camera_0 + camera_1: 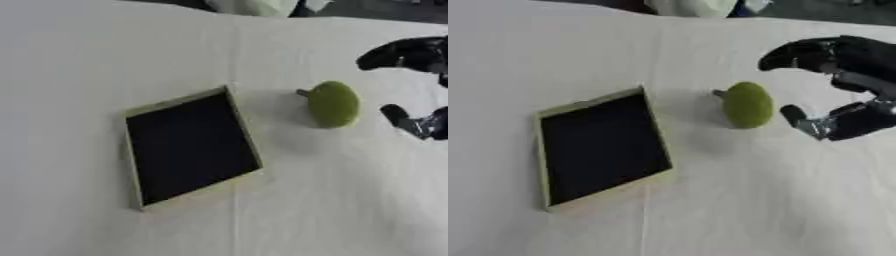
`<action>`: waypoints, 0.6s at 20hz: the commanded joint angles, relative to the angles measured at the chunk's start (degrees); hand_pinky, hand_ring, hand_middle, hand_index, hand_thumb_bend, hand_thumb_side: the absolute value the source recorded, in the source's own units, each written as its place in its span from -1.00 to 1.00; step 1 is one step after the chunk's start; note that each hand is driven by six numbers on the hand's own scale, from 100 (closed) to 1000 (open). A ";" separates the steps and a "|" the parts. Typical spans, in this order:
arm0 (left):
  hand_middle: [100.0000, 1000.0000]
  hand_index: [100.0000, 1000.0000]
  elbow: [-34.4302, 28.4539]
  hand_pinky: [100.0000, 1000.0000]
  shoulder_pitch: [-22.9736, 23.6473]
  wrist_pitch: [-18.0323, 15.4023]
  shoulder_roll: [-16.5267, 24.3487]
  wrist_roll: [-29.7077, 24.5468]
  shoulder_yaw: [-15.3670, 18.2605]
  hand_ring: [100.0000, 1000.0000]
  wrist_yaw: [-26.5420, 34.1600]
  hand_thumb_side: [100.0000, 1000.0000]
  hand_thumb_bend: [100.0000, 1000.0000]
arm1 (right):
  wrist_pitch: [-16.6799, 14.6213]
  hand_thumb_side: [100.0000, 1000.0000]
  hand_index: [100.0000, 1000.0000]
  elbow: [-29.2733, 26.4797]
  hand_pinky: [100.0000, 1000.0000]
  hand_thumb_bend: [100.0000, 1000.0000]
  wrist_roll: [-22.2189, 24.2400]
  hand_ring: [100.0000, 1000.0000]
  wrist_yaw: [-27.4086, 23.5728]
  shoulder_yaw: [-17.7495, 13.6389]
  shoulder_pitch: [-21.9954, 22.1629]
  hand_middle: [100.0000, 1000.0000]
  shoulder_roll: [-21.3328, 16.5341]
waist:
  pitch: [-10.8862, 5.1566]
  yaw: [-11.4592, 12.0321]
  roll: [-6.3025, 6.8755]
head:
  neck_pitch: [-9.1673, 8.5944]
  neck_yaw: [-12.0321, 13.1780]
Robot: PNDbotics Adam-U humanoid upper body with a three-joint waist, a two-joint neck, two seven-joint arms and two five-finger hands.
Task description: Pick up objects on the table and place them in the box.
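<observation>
A green pear-like fruit (747, 105) with a short stem lies on the white tablecloth, just right of the box. The box (602, 147) is shallow, with a pale yellowish rim and a black inside, and nothing shows in it. My right hand (852, 85) comes in from the right edge, black with silver parts. Its fingers (798, 54) arch above and right of the fruit and its thumb (795, 115) sits low beside the fruit, spread apart, holding nothing and not touching it. My left hand shows in neither view.
The white tablecloth (737, 200) covers the whole table. At the far edge lies a pale greenish object (693, 7) next to something blue.
</observation>
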 commanded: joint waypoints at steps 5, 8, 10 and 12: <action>0.20 0.25 -1.10 -0.11 -0.46 -0.06 0.67 -0.48 -0.07 0.17 0.39 -0.18 -1.00 | 1.05 -0.32 0.94 2.52 0.61 -1.00 1.37 0.70 1.54 0.36 -2.60 0.58 1.38 | -1.09 0.29 0.34 | -0.34 -0.32; 0.20 0.25 -1.10 -0.11 -0.43 -0.01 0.64 -0.62 -0.10 0.17 0.48 -0.17 -1.00 | 1.60 -0.26 0.93 5.71 0.59 -1.00 1.93 0.66 3.38 1.18 -4.37 0.55 3.71 | -1.14 0.32 0.36 | -0.36 -0.29; 0.20 0.25 -1.10 -0.11 -0.43 0.01 0.60 -0.65 -0.10 0.17 0.51 -0.17 -1.00 | 1.56 -0.22 0.93 7.48 0.59 -1.00 1.96 0.66 4.39 1.45 -5.17 0.55 4.81 | -1.17 0.36 0.39 | -0.34 -0.29; 0.20 0.25 -1.10 -0.11 -0.44 0.03 0.57 -0.67 -0.13 0.18 0.55 -0.17 -1.00 | 1.37 -0.17 0.93 9.04 0.59 -1.00 2.27 0.67 5.56 1.83 -6.02 0.55 5.87 | -1.19 0.41 0.41 | -0.36 -0.30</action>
